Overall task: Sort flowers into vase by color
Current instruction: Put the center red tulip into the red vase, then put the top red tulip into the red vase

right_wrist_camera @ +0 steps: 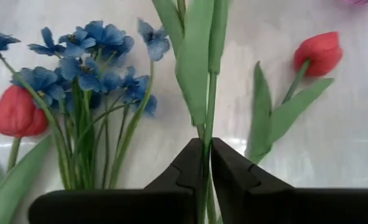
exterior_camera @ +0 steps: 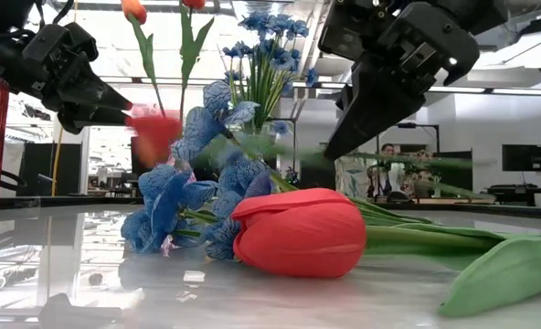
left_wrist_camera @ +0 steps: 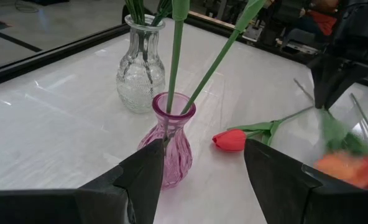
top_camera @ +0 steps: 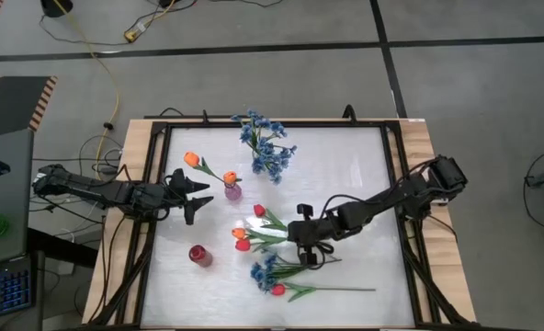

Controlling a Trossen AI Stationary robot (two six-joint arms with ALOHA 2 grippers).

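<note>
Stem pinched between the right gripper [right_wrist_camera: 206, 163]'s fingers is the hinge of what follows: the jaws are clenched on a green tulip stem [right_wrist_camera: 210, 93] that runs straight out ahead of them toward the table's left half, its blurred orange bud [top_camera: 239, 233] leading. The pink vase [top_camera: 232, 191], already holding orange tulips [top_camera: 191, 159], lies beyond that bud, just in front of the left gripper [top_camera: 198, 194], whose fingers stand released on either side of it in the left wrist view. By my judgement the left arm is nearer the vase, but the right arm has the flower. Loose red tulips [top_camera: 259, 211] and a blue sprig [top_camera: 265, 271] lie around the right gripper; a red vase [top_camera: 198, 255] stands near the front, a clear vase with blue blossoms [top_camera: 265, 147] farthest back. No brand, label or writing can be read anywhere.
</note>
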